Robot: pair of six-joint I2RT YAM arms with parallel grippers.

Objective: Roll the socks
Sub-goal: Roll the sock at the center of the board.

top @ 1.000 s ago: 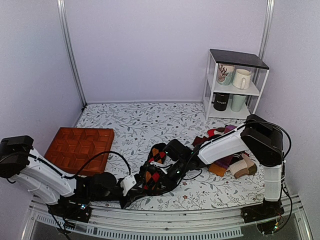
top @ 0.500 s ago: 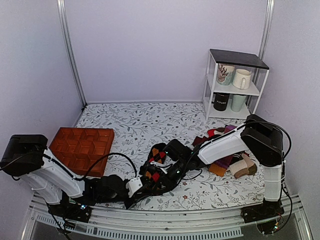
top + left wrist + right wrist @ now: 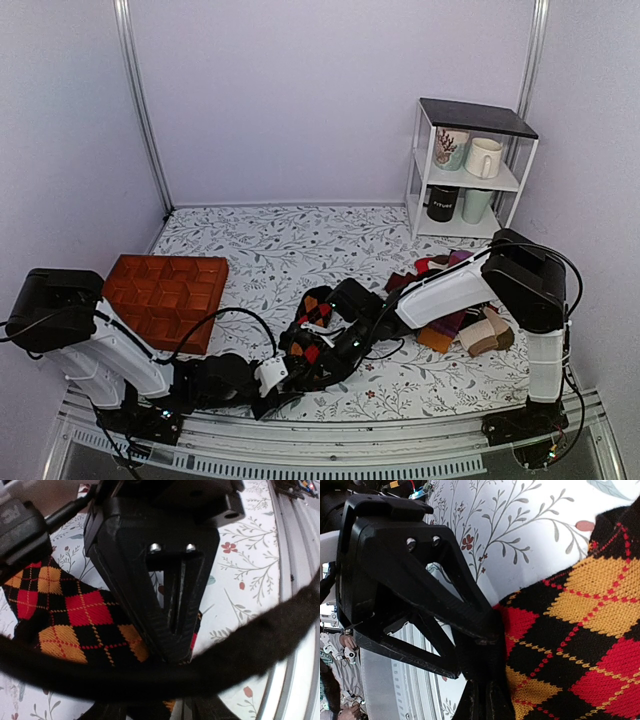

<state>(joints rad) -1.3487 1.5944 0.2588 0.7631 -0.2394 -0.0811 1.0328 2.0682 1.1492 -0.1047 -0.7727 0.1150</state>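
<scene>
Socks [image 3: 580, 630] pinched in right jaws close-up, shelf [image 3: 476, 117] only overhead.

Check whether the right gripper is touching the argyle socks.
Touching. The right wrist view shows the right gripper shut on a fold of the argyle socks, with black knit bunched between its jaws.

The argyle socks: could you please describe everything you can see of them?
The socks are black knit with red and orange argyle diamonds, lying crumpled on the floral table near its front edge. The right gripper is pinched shut on a fold of the fabric.
</scene>
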